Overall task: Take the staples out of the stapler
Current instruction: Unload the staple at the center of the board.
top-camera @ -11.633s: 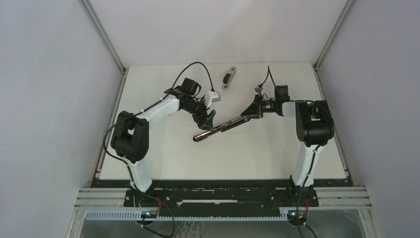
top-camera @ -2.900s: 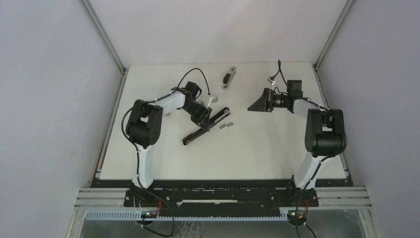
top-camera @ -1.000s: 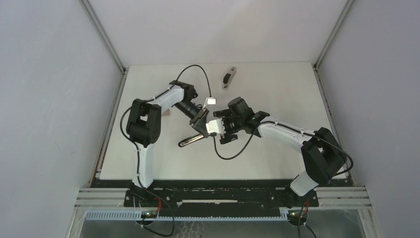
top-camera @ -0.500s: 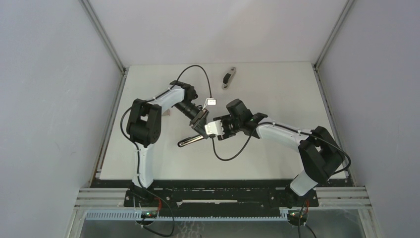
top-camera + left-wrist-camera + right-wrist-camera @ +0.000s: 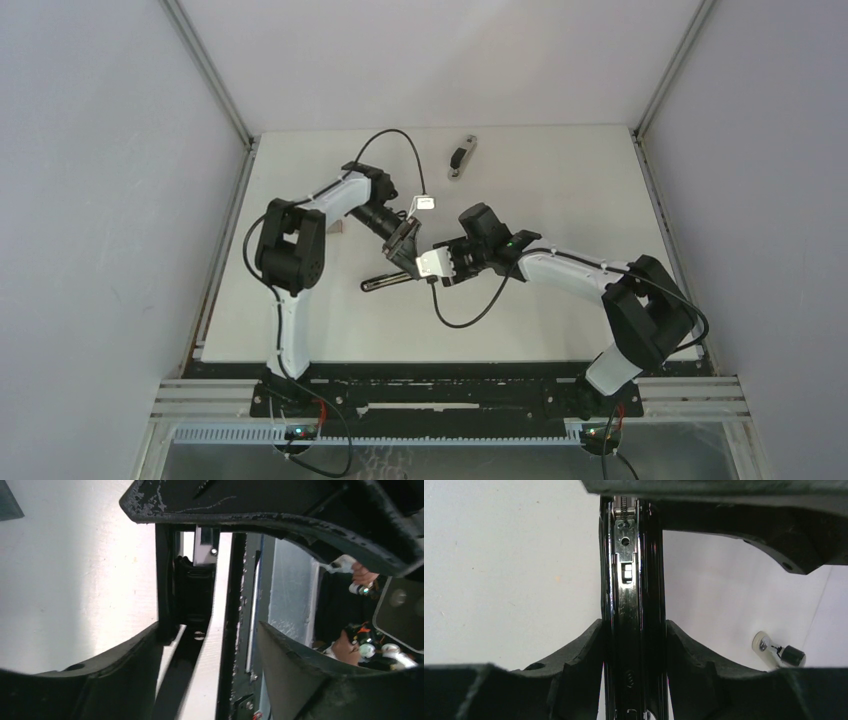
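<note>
Two arms meet over the stapler (image 5: pixel 384 283), mid-bench (image 5: pixel 570 170).
From overhead the grips are hidden. The right wrist camera shows the right end effector (image 5: pixel 632 627) clenched on its chrome channel, and the left wrist camera shows the left end effector (image 5: pixel 210 626) released. I can't make out the staples.

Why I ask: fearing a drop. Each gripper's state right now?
Left gripper: around the stapler, open.
Right gripper: shut on the stapler.
</note>
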Controlling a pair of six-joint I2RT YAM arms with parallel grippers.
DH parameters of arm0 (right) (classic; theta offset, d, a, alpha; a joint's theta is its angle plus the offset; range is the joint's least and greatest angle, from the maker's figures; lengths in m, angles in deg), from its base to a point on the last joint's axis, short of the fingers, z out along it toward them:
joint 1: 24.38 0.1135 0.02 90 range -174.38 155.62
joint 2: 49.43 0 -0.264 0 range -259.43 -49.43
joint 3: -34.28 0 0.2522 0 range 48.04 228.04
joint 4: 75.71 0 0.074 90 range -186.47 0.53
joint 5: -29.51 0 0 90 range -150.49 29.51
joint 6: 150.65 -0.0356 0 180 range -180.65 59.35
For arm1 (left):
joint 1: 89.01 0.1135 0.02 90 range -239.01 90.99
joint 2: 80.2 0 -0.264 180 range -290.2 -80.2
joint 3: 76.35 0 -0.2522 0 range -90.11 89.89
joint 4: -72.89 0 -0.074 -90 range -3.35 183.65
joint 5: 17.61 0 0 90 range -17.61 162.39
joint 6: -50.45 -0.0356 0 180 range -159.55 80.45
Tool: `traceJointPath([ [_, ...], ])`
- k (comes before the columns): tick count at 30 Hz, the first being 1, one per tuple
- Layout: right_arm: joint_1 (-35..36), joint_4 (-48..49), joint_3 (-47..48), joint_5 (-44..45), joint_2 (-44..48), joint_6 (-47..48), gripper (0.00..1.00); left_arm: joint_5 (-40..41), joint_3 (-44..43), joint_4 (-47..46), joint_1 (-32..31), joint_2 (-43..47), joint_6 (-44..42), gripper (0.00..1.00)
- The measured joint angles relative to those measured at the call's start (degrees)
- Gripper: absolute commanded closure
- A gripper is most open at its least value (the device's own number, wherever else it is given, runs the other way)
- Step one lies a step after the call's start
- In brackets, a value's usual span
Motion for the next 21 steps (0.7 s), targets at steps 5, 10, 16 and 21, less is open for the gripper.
traceJointPath([
  [5,-1.07,-1.05,-0.28,-0.79,0.46,-0.13,0.77,-1.25,-1.53,0.59,2.14,0.0,-0.39,0.0],
  [10,-2.93,-2.4,-0.66,-2.49,1.53,-1.33,0.79,-1.7,-3.39,0.04,6.71,0.52,0.59,0.0],
  [16,-5.6,-2.34,-0.68,-4.87,3.02,-4.55,0.79,-1.64,-3.37,-2.29,11.65,3.39,3.52,0.0],
  [21,-8.13,-2.03,-0.66,-7.26,4.39,-7.72,0.79,-1.66,-3.19,-4.26,15.17,7.69,5.27,0.0],
])
